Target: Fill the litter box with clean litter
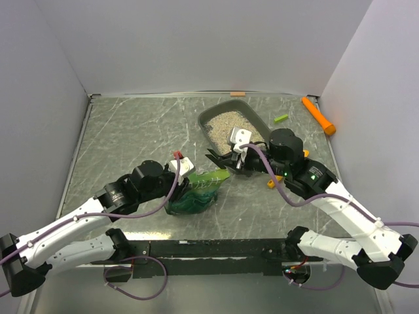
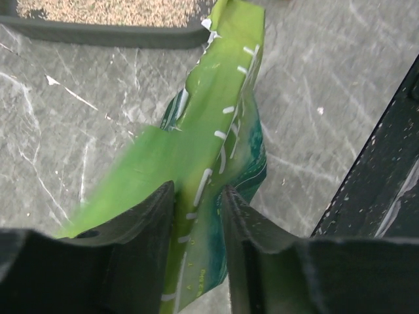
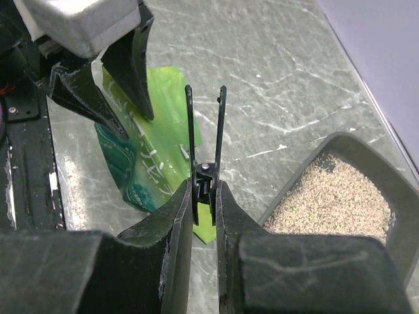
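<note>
The dark grey litter box point(image 1: 257, 116) stands at the back centre, with pale clean litter point(image 1: 226, 124) spread over its floor. It also shows in the right wrist view, the litter box point(image 3: 340, 140) holding litter point(image 3: 334, 196). A crinkled green bag point(image 1: 200, 190) stands in front of it. My left gripper point(image 1: 185, 175) is closing its fingers on the bag's upper edge point(image 2: 209, 131). My right gripper point(image 3: 204, 190) hovers just past the bag's top, shut on a black spring clip point(image 3: 206, 176) whose two thin arms stand apart.
An orange scoop point(image 1: 319, 116) lies at the back right corner, a small green piece point(image 1: 281, 118) next to the box. A small yellow-orange object point(image 1: 272, 184) sits under my right arm. Walls close the table on three sides.
</note>
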